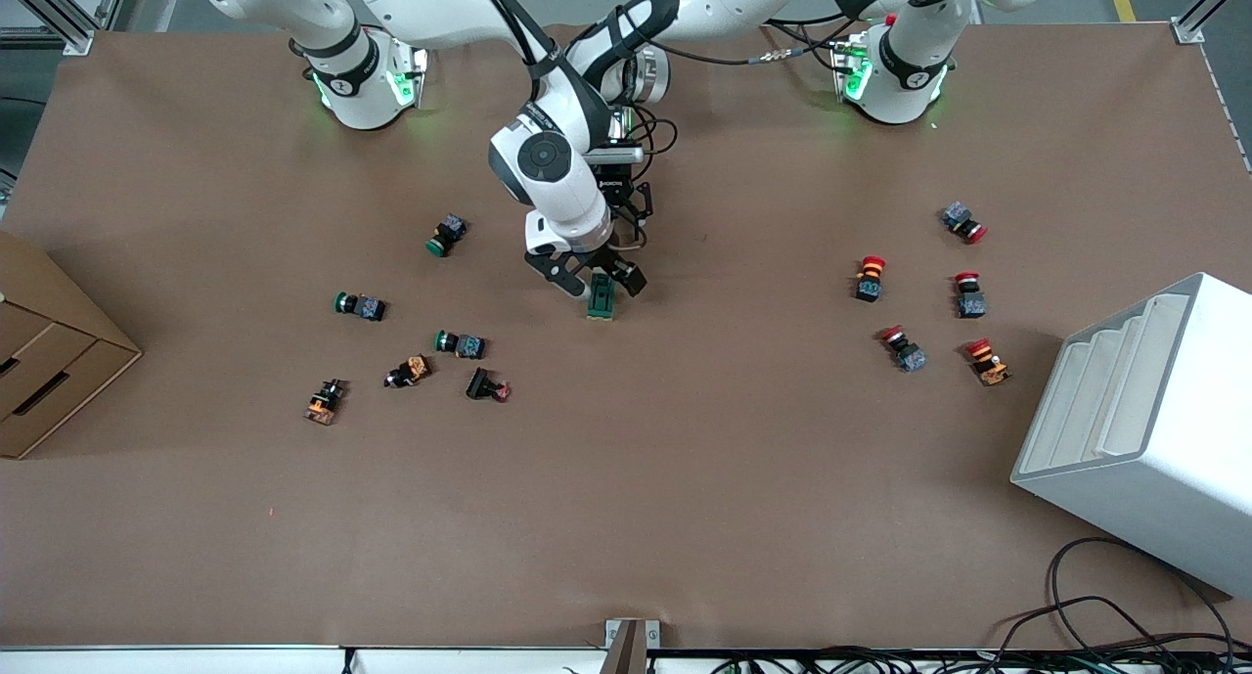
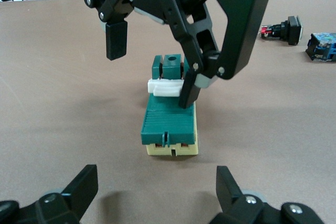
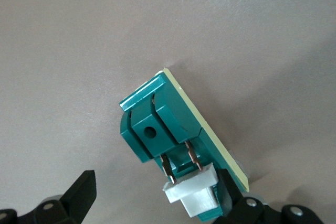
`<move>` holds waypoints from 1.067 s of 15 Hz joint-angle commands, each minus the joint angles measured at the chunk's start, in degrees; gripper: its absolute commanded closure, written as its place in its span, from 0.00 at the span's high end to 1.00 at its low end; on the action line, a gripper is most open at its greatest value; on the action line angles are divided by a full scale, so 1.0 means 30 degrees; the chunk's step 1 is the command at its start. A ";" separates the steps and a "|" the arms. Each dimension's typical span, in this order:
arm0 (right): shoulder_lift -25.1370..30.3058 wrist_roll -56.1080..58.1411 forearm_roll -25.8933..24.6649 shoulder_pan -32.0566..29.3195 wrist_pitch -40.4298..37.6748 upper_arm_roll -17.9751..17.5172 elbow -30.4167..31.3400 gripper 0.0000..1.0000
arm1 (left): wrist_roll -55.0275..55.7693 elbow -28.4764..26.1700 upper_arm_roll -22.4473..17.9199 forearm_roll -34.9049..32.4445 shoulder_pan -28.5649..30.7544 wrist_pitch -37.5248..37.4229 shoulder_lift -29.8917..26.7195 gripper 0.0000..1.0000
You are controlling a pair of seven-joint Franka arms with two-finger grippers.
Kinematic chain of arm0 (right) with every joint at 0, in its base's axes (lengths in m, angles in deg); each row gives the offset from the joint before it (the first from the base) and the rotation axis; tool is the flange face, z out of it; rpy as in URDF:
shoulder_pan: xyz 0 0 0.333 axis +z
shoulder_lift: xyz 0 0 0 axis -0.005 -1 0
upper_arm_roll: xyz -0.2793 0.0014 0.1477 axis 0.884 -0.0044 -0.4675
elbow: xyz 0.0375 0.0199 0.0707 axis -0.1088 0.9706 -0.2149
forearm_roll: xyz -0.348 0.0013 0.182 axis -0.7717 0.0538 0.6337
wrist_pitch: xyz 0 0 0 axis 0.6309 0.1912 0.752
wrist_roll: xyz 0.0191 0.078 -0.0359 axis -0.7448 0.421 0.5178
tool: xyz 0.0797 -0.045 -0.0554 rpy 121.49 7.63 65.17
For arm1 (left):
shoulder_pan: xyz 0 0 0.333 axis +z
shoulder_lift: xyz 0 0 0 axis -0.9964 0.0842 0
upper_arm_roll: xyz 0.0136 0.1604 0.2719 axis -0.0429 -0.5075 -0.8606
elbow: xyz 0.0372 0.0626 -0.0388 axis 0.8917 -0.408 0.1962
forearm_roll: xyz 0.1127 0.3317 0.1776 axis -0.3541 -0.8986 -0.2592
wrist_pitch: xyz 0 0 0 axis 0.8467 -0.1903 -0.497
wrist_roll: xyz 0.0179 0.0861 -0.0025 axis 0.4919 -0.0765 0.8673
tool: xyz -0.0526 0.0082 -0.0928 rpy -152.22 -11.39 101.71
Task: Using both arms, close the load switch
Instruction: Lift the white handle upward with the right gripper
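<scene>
My right gripper (image 1: 590, 275) is down at the middle of the front view, a little above centre, its fingers apart. One finger (image 2: 189, 90) rests against the white lever (image 2: 165, 87); the other hangs clear of the block.

The load switch (image 1: 601, 298) lies flat on the desk (image 1: 685, 478) under that gripper. It is a small dark green block with ribbed sides and a cream base plate. Two metal blades and a round hole show at the lever end.

I judge it light, hard plastic, so it would likely skid on the smooth desk if the lever is pushed unbraced. I would clamp the ribbed green flanks, which are stiff and flat, and keep off the thin blades and the lever itself.

My left gripper (image 2: 157, 190) hovers low over the desk just beside the switch's plain end, fingers spread wide and holding nothing, lined up to straddle the body.
</scene>
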 commanded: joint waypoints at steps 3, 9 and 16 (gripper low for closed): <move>-0.0638 0.0376 0.0406 -0.0964 -0.3176 0.0018 -0.3866 1.00 | 0.0408 0.0028 -0.0153 -0.0373 -0.0270 -0.0481 0.0029 0.99; -0.0608 0.0814 0.0347 -0.1111 -0.3563 0.0048 -0.4045 1.00 | 0.0438 0.0057 -0.0153 -0.0373 -0.0299 -0.0481 0.0059 0.99; -0.0696 0.1604 0.0259 -0.1375 -0.3534 0.0106 -0.4103 1.00 | 0.0438 0.0057 -0.0153 -0.0373 -0.0299 -0.0481 0.0030 1.00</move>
